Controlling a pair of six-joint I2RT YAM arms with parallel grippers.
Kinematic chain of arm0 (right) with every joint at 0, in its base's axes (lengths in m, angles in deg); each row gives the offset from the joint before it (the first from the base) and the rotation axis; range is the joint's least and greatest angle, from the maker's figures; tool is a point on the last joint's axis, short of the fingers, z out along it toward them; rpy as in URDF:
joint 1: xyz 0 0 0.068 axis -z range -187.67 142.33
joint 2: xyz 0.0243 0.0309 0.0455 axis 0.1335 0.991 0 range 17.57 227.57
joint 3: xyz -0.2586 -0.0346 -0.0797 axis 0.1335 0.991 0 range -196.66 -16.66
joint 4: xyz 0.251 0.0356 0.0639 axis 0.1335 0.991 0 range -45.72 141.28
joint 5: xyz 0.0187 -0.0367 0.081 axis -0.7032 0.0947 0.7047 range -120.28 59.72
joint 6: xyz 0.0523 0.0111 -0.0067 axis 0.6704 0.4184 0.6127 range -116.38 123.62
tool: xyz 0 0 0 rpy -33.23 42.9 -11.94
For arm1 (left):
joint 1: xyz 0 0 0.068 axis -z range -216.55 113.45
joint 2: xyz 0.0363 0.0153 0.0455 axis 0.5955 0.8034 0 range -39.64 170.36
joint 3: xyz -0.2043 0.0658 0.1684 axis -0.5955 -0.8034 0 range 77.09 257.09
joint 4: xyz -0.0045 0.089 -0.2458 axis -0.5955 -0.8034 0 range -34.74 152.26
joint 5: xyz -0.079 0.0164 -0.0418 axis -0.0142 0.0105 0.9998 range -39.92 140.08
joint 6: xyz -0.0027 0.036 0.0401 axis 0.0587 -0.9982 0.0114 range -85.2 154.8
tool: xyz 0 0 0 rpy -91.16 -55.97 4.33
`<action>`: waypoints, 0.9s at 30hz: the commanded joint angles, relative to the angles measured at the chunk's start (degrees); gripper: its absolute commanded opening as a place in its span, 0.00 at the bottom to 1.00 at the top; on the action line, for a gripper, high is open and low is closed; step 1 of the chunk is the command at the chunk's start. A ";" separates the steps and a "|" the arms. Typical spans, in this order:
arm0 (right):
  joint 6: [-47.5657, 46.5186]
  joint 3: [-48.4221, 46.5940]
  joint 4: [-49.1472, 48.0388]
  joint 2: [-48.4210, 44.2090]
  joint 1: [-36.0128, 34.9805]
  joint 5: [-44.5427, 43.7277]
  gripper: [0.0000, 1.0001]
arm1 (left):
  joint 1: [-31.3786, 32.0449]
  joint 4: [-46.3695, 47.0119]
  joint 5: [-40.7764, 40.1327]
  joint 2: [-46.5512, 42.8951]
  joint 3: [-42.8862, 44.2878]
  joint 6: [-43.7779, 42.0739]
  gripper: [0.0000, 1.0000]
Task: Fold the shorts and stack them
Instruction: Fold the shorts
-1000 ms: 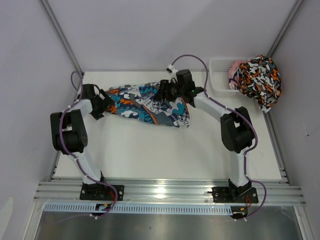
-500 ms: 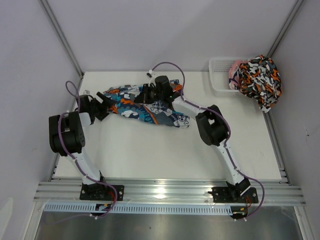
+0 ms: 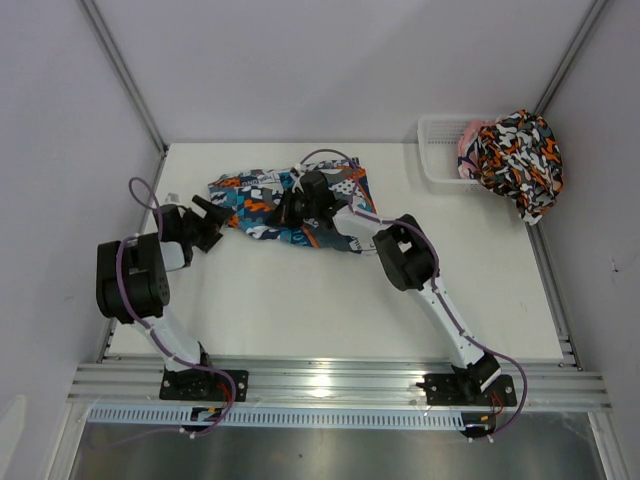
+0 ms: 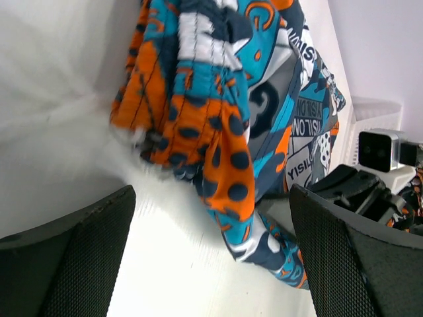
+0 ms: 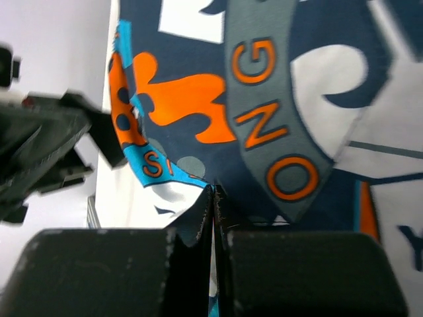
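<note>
The teal-blue, orange and white shorts (image 3: 250,192) lie rumpled across the back of the table. My right gripper (image 3: 283,208) rests low on their middle. In the right wrist view it (image 5: 215,190) is shut, with a pinch of the shorts' cloth (image 5: 297,79) drawn in at the fingertips. My left gripper (image 3: 208,212) stands open just left of the shorts' left end. In the left wrist view the cloth (image 4: 218,99) lies ahead of the left gripper (image 4: 211,264), with nothing between its fingers. The blotched orange, black and white shorts (image 3: 520,150) hang over the basket.
A white mesh basket (image 3: 437,152) stands in the back right corner against the wall. The right arm's wrist camera (image 4: 378,149) shows beyond the cloth in the left wrist view. Walls close in the table at the back and on both sides.
My right gripper has swept left along the teal shorts and shut, and the cloth lies much as it did before. The left gripper has hardly shifted and stays open.
</note>
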 commanded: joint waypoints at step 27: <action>4.71 8.38 -2.77 -6.42 -0.31 -4.78 0.00 | 6.46 21.15 -24.98 -0.14 -12.35 20.74 0.99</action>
